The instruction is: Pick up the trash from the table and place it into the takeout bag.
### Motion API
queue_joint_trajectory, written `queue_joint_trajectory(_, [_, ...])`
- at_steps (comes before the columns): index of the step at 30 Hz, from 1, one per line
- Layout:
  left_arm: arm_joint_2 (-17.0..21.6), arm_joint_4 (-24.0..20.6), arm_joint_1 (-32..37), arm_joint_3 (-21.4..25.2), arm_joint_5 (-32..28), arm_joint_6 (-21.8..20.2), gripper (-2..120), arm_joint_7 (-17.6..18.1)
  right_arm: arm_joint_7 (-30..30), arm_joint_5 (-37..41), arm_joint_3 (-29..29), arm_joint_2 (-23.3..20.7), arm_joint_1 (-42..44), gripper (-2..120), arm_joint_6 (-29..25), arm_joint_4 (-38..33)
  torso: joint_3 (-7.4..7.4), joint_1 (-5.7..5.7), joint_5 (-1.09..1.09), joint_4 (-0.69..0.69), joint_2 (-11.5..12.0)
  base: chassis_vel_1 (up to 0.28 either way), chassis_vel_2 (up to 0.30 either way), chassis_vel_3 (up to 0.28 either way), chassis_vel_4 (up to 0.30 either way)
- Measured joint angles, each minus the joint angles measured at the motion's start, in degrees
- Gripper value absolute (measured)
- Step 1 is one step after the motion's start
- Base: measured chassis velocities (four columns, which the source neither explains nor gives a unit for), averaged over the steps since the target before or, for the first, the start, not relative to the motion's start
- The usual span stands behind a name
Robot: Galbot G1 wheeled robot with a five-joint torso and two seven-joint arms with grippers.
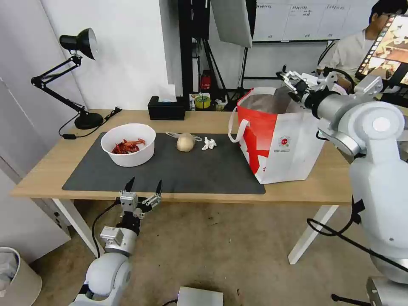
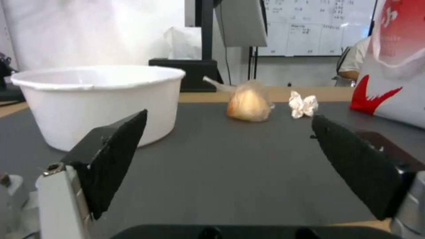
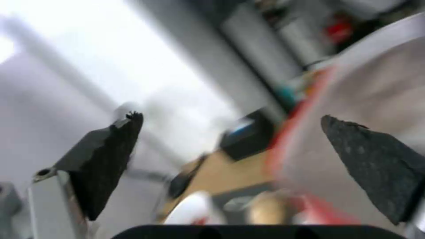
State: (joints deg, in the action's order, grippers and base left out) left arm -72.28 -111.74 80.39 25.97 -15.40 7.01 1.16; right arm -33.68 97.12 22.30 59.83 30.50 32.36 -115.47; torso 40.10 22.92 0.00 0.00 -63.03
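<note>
Right gripper (image 1: pixel 288 79) hangs spread and empty over the takeout bag (image 1: pixel 280 140), left gripper (image 1: pixel 143 187) spread wide at the table (image 1: pixel 212 121) edge, bowl (image 1: pixel 128 144) just beyond.

The tabletop (image 1: pixel 204 119) looks like pale wood with a smooth, faintly satin face, and the dark grey mat (image 1: pixel 170 170) over it is matt and finely textured. The white bowl (image 1: pixel 128 144) seems smooth plastic or coated paper with a dull sheen. The beige lump (image 2: pixel 249 105), at about 3 o'clock from the bowl, sits in thin, glossy, crinkled film. The tissue (image 2: pixel 303 105) is soft, matt, crumpled paper. The takeout bag (image 1: pixel 280 140) has a smooth printed outer skin and dull silver foil inside. The left hand (image 2: pixel 228 132) carries rough black rubbery pads on brushed metal fingers; the right hand (image 3: pixel 230 139) has the same gritty black pads.
</note>
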Motion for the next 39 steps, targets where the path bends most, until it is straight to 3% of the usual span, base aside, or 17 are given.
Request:
queue_joint_trajectory(5, [-0.1,-0.7,0.3,0.0,0.0,0.0,100,0.0,7.0,-5.6,-4.4,-2.4,2.9,100,0.9,-5.4,0.0,0.0,-0.02,0.01,0.0,0.0,0.0,0.0,0.0])
queue_joint_trajectory(8, [-0.3,-1.5,0.7,0.1,0.1,0.0,100,0.0,15.5,-17.2,-7.0,-5.1,6.9,100,1.3,-8.2,0.0,0.0,-0.01,0.01,0.0,0.0,0.0,0.0,0.0])
queue_joint_trajectory(9, [-0.3,-1.5,0.7,0.1,0.1,0.0,100,0.0,15.5,-17.2,-7.0,-5.1,6.9,100,1.3,-8.2,0.0,0.0,-0.01,0.01,0.0,0.0,0.0,0.0,0.0])
queue_joint_trajectory(11, [-0.5,-1.8,0.9,0.1,0.1,0.0,100,0.0,22.1,-28.1,-7.2,-7.0,10.9,100,1.1,-9.5,0.0,0.0,0.0,0.01,0.0,0.0,0.0,0.0,0.0])
queue_joint_trajectory(12, [-0.5,-1.8,0.9,0.1,0.1,0.0,100,0.0,22.1,-28.1,-7.2,-7.0,10.9,100,1.1,-9.5,0.0,0.0,0.0,0.01,0.0,0.0,0.0,0.0,0.0])
queue_joint_trajectory(15, [-0.5,-2.3,1.2,0.3,0.1,0.0,100,0.0,28.5,-40.0,-6.9,-9.4,16.8,100,-1.2,-11.5,0.0,0.0,0.01,-0.01,0.0,0.0,0.0,0.0,0.0])
queue_joint_trajectory(16, [-0.5,-2.3,1.2,0.3,0.1,0.0,100,0.0,28.5,-40.0,-6.9,-9.4,16.8,100,-1.2,-11.5,0.0,0.0,0.01,-0.01,0.0,0.0,0.0,0.0,0.0])
queue_joint_trajectory(18, [-0.7,-2.6,1.6,0.3,0.1,0.0,100,0.0,31.1,-47.1,-6.0,-10.2,20.3,100,-4.6,-11.9,0.0,-0.01,0.0,0.0,0.0,0.0,0.0,0.0,0.0])
queue_joint_trajectory(27, [-1.0,-3.1,2.3,0.5,1.4,-0.2,100,0.1,30.5,-67.3,-0.8,-9.2,32.0,100,-12.6,-13.8,0.0,-0.01,0.01,-0.01,0.0,0.0,0.0,0.0,0.0])
queue_joint_trajectory(36, [-1.6,-3.0,2.5,0.6,2.9,-0.3,100,0.3,26.8,-76.7,2.4,-5.2,38.6,100,-15.3,-13.4,0.0,0.0,0.0,0.0,0.0,0.0,0.0,0.0,0.0])
queue_joint_trajectory(39, [-2.0,-3.0,3.1,0.9,3.4,-0.3,100,0.4,25.0,-80.7,5.2,-1.7,43.8,100,-17.8,-14.2,0.0,0.01,0.0,0.0,0.0,0.0,0.0,0.0,0.0])
